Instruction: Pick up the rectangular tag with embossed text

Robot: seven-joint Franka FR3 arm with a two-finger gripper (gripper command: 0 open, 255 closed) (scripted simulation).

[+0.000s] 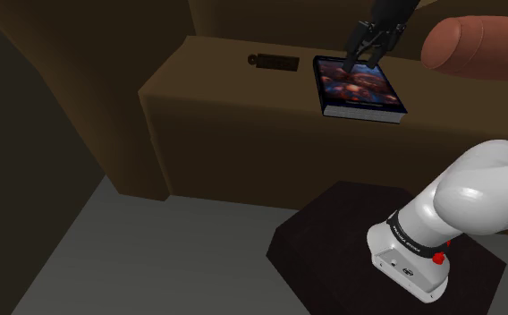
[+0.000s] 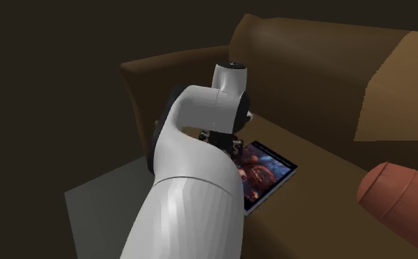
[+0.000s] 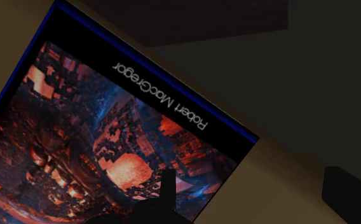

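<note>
The tag is a small dark rectangular plate lying flat on the brown sofa seat, close to the backrest. To its right in the shoulder view lies a book with a dark blue and orange cover. My black gripper hovers just above the far edge of the book, well to the right of the tag, open and holding nothing. In the wrist view the book cover lies right below my gripper, whose fingers stand apart. The arm hides part of the book in the second exterior view.
A reddish-brown bolster cushion lies on the seat to the right of the book, also seen as the bolster. The sofa backrest rises behind the seat. My dark stand sits on a grey floor.
</note>
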